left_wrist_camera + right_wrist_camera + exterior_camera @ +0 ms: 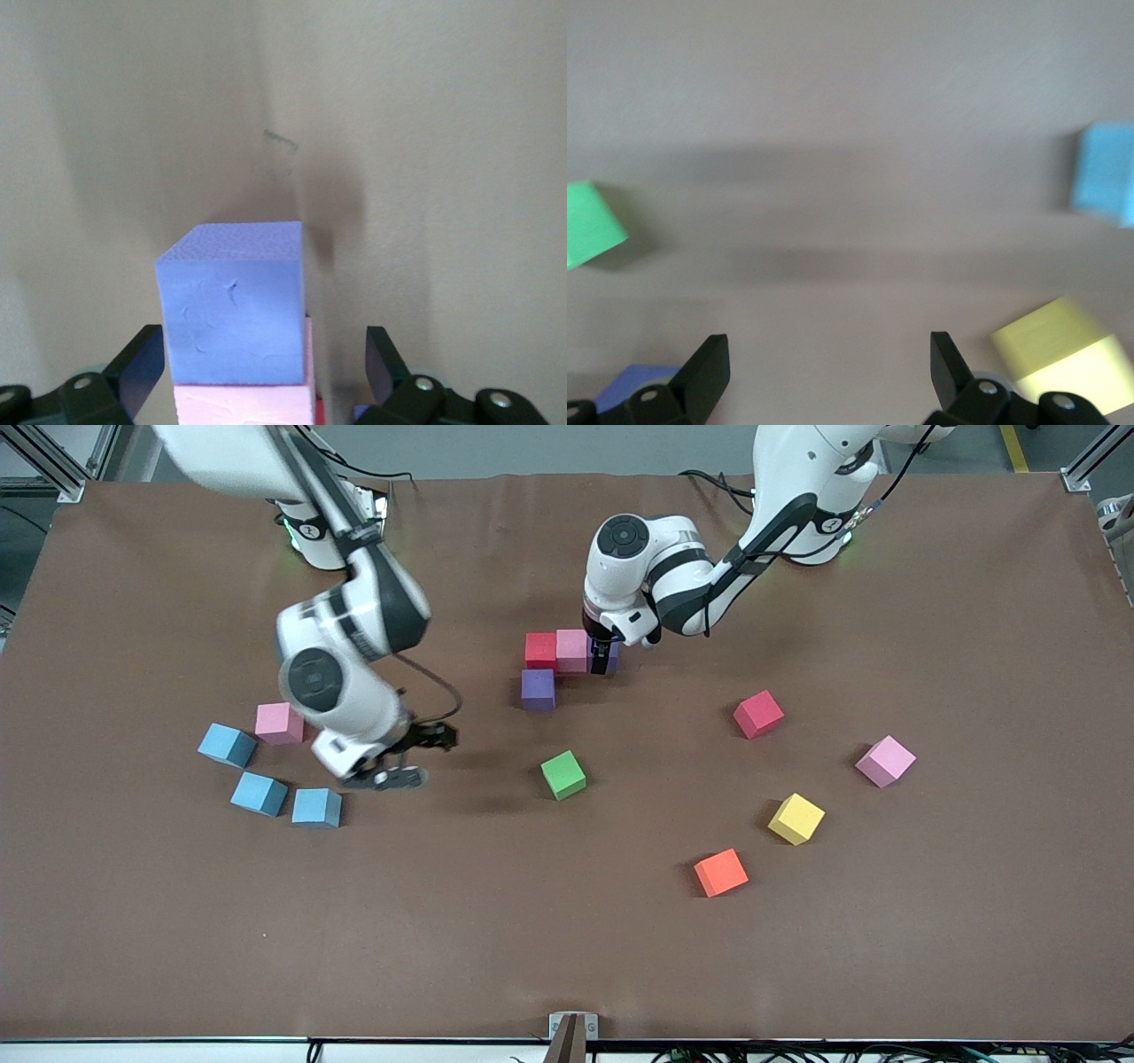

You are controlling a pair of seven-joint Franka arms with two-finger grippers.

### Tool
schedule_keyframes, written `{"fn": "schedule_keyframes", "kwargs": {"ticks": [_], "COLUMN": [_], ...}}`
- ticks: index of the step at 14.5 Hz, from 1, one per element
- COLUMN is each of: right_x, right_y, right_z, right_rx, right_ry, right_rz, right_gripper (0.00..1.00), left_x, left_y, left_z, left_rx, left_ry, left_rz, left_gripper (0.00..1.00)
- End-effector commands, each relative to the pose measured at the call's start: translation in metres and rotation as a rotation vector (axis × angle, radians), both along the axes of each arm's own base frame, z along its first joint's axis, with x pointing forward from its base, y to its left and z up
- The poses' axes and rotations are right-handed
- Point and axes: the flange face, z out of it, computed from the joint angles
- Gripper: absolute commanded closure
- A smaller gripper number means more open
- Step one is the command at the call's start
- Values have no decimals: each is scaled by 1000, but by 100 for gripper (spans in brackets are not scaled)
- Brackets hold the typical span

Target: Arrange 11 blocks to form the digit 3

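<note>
- Matte foam blocks lie on a brown mat (886, 957): a red (539, 649), pink (571, 650) and purple block (235, 305) in a touching row, another purple cube (538, 689) just nearer the camera.
- Left gripper (266, 372) is spread wide around the row's purple block, whose pitted face shows small dents.
- Right gripper (403, 757) hangs spread and empty beside three blue cubes (259, 793).
- Green cube (563, 774) sits alone mid-table.
</note>
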Motion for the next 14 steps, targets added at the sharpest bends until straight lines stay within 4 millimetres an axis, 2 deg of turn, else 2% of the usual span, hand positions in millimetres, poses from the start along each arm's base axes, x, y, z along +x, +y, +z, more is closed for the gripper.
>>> {"fn": "schedule_keyframes", "kwargs": {"ticks": [1,3,5,7,8,11,14], "right_x": [44,69,79,79,79,78,74], "right_y": [-63,-106,-140,-155,-156,-157,-169], "right_z": [-5,-17,-34,-42,-49,-66,-80], "right_rx": [16,-36,-55,-64,-67,-73,-78], "right_ry": [-12,-34,-29,-19,-9,5,16], "right_rz": [-28,-2,54,45,46,51,68], "right_gripper": [0,0,0,0,0,0,0], "left_x": [4,11,27,49,64,121,184], "left_y": [-16,-23,-28,-34,-35,-30,-24], "left_z": [27,39,51,61,64,75,80], "left_rx": [17,12,28,19,18,3,-33], "left_ry": [-45,-55,-60,-61,-59,-48,-78], "left_rz": [104,109,119,101,90,68,2], "left_gripper": [0,0,0,0,0,0,0]}}
